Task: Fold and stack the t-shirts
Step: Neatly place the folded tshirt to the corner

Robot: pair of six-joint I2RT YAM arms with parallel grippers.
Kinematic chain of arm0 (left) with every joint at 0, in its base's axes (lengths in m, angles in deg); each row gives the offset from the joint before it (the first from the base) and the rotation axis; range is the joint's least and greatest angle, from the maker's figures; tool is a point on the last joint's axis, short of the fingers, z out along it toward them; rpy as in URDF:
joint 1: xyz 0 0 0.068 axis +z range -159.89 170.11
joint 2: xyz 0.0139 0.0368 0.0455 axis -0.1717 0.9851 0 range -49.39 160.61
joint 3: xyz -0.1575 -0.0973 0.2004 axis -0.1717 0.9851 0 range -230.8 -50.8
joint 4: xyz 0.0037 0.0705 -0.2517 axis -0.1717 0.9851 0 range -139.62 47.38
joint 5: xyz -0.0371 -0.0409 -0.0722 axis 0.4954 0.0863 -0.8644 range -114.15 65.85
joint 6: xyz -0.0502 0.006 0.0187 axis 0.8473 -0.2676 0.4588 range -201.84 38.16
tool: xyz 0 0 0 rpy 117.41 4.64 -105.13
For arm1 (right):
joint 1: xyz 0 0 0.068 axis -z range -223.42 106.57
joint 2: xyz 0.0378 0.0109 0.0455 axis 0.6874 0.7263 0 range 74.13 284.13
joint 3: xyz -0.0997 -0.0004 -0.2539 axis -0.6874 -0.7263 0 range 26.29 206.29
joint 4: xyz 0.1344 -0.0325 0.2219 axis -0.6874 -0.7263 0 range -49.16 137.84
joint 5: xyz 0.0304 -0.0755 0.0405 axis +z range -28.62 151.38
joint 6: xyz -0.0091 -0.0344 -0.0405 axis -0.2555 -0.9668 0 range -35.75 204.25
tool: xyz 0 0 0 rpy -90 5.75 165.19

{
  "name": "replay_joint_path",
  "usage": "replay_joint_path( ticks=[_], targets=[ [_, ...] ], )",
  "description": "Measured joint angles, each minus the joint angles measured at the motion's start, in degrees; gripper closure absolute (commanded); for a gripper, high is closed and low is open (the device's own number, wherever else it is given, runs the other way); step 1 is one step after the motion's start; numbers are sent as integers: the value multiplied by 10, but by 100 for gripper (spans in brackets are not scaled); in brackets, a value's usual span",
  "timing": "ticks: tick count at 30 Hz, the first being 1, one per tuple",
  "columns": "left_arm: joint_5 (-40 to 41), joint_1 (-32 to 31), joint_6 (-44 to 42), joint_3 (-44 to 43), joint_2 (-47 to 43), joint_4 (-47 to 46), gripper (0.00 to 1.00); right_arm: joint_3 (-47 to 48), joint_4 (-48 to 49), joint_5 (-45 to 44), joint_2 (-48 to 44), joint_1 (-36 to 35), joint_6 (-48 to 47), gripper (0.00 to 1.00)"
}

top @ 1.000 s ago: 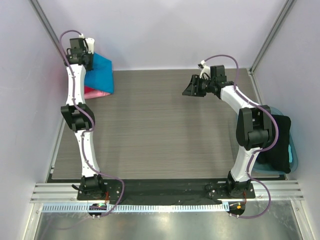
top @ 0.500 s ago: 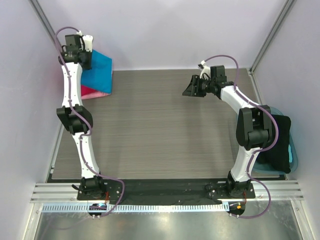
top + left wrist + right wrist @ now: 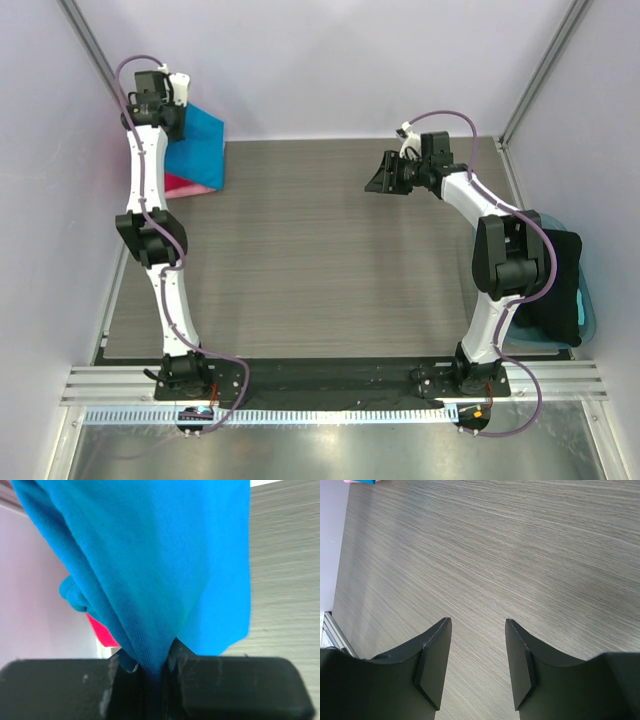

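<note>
Change: Over the last second the left arm has straightened and reached deeper into the far left corner. In the last half second it has hardly moved, and the right arm has not moved at all.
Meaning for the task: The gripped edge of the blue shirt (image 3: 198, 145) has been carried back with the arm. This looks like settling or tensioning the shirt on the stack rather than starting a new fold, so the stack seems partly built.
Left hand (image 3: 155, 666): Closed on a gathered ridge of the blue shirt, and the cloth spreads away from the shut jaws in the wrist view.
Left arm pose: Nearly straight from its base along the left wall, with the hand raised over the corner.
Blue shirt, position: Far left corner of the table (image 3: 320, 250), lying over the red shirt (image 3: 177, 182).
Red shirt, position: Under the blue one, with only its near-left corner showing.
Pink shirt: Not clearly distinguishable.
Right hand (image 3: 477, 624): Open and empty, with its fingers spread over bare table.
Right arm pose: Elbow bent, forearm reaching to the far right-centre of the table, hand turned leftward.
Tub (image 3: 586, 312): At the right edge beside the right arm, holding something dark.
</note>
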Motion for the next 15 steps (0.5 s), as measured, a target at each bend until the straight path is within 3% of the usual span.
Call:
replay_joint_path(
  ticks=[15],
  targets=[
    [71, 46, -38, -21, 92, -50, 100, -8, 0, 0, 0, 0, 0, 47]
  ],
)
